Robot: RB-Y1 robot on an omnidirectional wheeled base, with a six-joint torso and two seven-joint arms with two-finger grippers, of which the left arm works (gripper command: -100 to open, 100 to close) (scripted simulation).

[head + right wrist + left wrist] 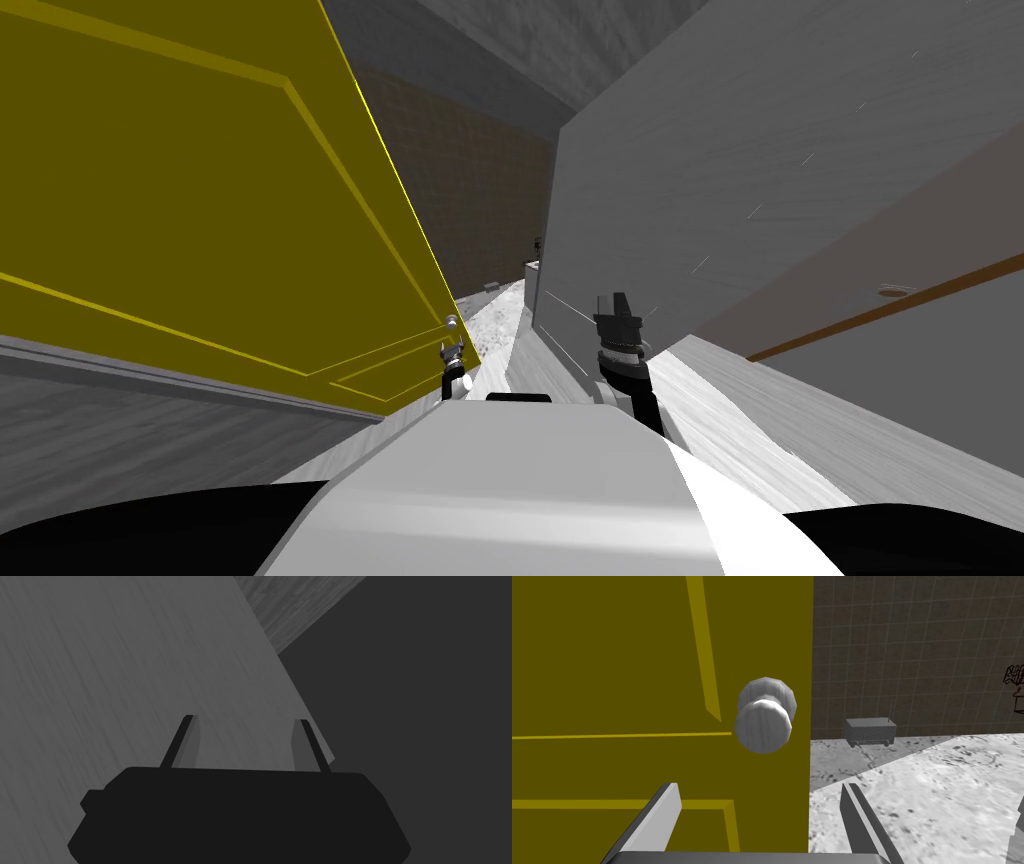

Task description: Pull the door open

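A yellow panelled door (200, 200) stands swung partly open on my left. Its round grey knob (763, 725) sits near the door's free edge (810, 701). My left gripper (760, 791) is open a short way back from the knob, fingers to either side and clear of it. In the head view the left gripper (452, 355) is small, just under the knob (451, 321). My right gripper (246, 721) is open and holds nothing; in the head view it (613, 305) hangs by the grey wall (720, 180).
Past the door's edge lie a speckled light floor (922, 796), a dark tiled wall (912, 651) and a small grey box-like object (870, 731) at its foot. The grey wall closes in on my right, leaving a narrow gap (505, 320) ahead.
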